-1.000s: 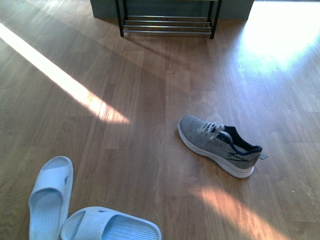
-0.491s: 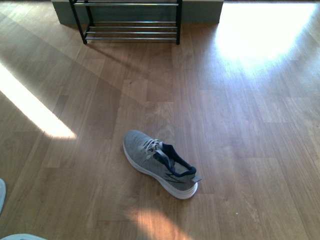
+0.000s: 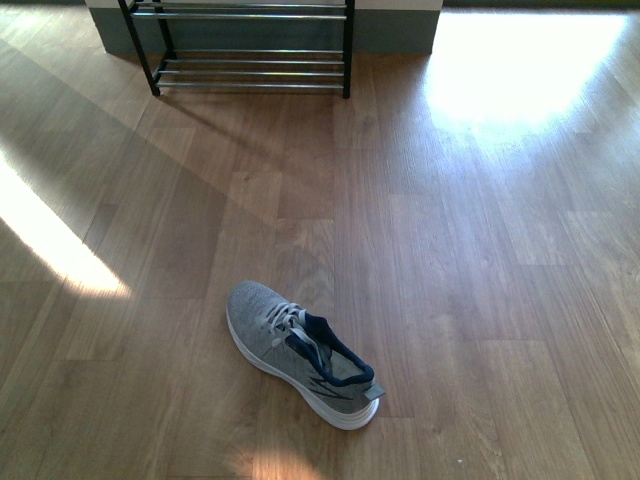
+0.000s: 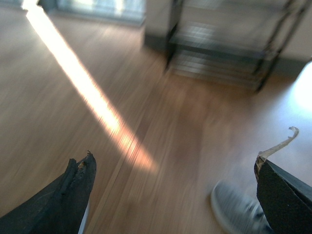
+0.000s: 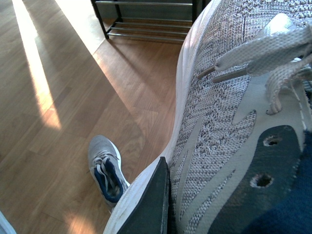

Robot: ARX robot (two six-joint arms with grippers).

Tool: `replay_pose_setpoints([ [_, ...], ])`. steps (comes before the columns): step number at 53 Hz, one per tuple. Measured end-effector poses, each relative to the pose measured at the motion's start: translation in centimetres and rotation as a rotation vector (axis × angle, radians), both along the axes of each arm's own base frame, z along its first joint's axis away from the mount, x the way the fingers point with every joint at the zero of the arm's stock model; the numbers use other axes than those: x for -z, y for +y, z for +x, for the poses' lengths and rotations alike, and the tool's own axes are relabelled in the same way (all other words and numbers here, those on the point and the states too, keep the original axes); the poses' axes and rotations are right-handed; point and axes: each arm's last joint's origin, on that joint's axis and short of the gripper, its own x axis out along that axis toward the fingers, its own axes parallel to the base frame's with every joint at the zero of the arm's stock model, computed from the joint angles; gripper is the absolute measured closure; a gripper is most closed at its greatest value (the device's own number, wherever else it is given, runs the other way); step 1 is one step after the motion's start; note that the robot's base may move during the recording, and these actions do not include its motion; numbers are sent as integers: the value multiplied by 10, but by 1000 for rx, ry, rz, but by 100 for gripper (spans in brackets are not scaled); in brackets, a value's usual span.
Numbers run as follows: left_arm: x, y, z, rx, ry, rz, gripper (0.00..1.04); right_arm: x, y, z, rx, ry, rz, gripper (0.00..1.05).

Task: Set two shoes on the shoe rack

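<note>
One grey sneaker (image 3: 300,355) with a white sole and navy lining lies on its sole on the wooden floor, toe towards the shoe rack (image 3: 250,50) at the far wall. The same sneaker (image 5: 106,170) lies small in the right wrist view. My right gripper (image 5: 185,195) is shut on a second grey sneaker (image 5: 234,107), which fills that view, with one black finger (image 5: 151,204) against its sole edge. The left wrist view is blurred. There my left gripper (image 4: 175,195) is open and empty above the floor, near the floor sneaker's toe (image 4: 234,209). Neither arm shows in the front view.
The rack (image 5: 146,19) has black side frames and chrome rod shelves and stands against a grey-green skirting (image 3: 400,35). Sunlight stripes (image 3: 50,250) cross the wooden floor. A pale sliver (image 5: 2,226) shows at one corner of the right wrist view.
The front view has swung and advanced: the floor sneaker now sits lower and further left, more of the rack shows, and the pale blue slides have left the view.
</note>
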Motion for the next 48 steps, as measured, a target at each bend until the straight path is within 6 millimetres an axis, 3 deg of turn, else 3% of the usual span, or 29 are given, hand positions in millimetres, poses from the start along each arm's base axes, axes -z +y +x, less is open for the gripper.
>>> replay_pose_setpoints([
  [3, 0, -8, 25, -117, 108, -82, 9, 0, 0, 0, 0, 0, 0, 103],
  [12, 19, -35, 94, -70, 207, -234, 9, 0, 0, 0, -4, 0, 1, 103],
  [16, 42, -52, 128, -21, 293, -272, 9, 0, 0, 0, -4, 0, 1, 103],
  [21, 79, -68, 157, 27, 428, -319, 9, 0, 0, 0, -3, 0, 1, 103],
  [29, 140, -92, 190, 96, 624, -360, 9, 0, 0, 0, -3, 0, 1, 103],
  [33, 179, -112, 208, 174, 721, -391, 9, 0, 0, 0, -4, 0, 1, 103],
  [37, 205, -130, 222, 249, 787, -389, 9, 0, 0, 0, -3, 0, 1, 103],
  [48, 241, -167, 250, 381, 873, -347, 9, 0, 0, 0, -3, 0, 1, 103],
])
